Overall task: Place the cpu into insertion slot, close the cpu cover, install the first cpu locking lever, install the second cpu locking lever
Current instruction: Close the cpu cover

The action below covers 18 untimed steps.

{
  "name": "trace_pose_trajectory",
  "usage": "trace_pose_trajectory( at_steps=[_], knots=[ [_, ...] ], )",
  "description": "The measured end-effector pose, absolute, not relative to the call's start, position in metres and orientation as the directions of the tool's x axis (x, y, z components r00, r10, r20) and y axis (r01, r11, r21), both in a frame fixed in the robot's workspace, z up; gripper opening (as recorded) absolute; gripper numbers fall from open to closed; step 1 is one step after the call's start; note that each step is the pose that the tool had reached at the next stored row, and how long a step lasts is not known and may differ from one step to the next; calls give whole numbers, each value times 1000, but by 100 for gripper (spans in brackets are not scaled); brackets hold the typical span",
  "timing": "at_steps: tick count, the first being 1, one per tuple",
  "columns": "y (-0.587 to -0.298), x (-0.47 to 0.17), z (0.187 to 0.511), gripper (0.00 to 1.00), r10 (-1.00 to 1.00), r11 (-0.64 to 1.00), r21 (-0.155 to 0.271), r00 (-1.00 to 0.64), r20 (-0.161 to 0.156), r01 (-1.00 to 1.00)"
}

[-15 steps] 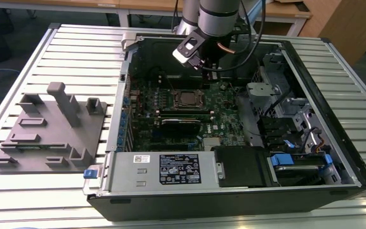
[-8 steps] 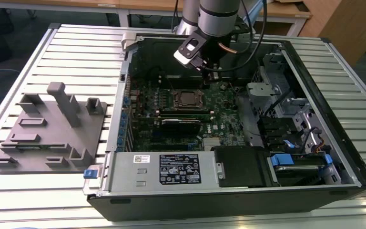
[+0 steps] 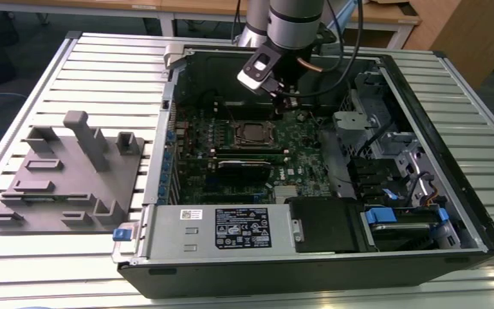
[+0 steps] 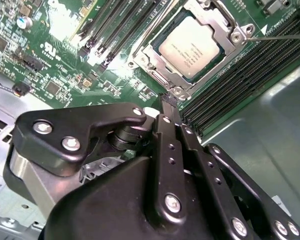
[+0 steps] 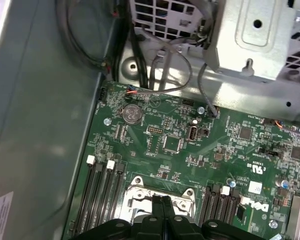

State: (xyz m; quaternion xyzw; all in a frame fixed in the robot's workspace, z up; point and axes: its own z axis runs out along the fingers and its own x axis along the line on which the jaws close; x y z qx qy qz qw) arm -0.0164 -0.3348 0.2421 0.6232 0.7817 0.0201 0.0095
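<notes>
While the grey fixture (image 3: 67, 174) is sitting at the exterior view's left, the open computer case (image 3: 453, 212) is taking the middle of the table. Inside it the cpu (image 3: 253, 132) is already lying in the insertion slot (image 3: 237, 132), near the centre of the green motherboard (image 3: 307, 161). The second wrist view is showing the cpu cover (image 4: 213, 15) lying flat around the chip. Just up and right of the socket the gripper (image 3: 283, 103) is hovering, jaws clenched together on nothing, tips close to a corner of the cover
</notes>
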Motion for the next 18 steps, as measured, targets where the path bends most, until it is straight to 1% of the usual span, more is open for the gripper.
trace_pose_trajectory(
  at_steps=[18],
  knots=[
    [-335,-16,242,11,926,376,43,-376,10,926]
  ],
)
